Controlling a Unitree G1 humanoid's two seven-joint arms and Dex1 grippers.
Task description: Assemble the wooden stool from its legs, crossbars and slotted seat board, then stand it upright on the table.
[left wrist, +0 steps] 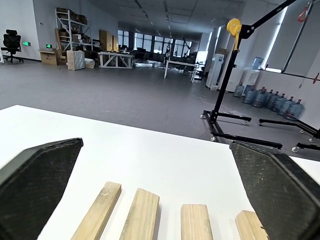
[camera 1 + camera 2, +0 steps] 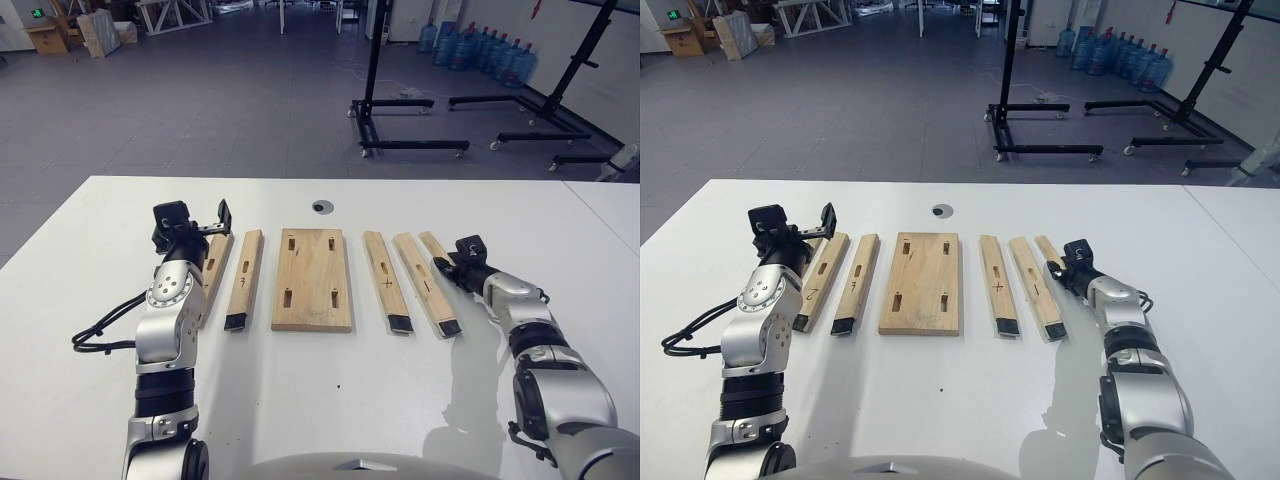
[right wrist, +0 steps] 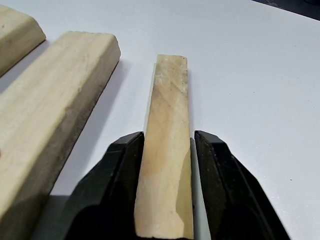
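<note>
One crossbar gripped, every other part lying flat on the worktop (image 2: 90, 260).

From the left: the left gripper (image 2: 195, 222) hangs spread wide and empty over the far ends of the left legs (image 2: 243, 280). The slotted seat board (image 2: 312, 278) lies in the middle, then two right legs (image 2: 386, 282). The right gripper (image 3: 168, 139) is clenched on the near end of the thin crossbar (image 3: 170, 90), whose long axis runs straight away from it, parallel to the legs. One right leg bears a drawn plus, its neighbour a dash; the other marks are too small to read.
</note>
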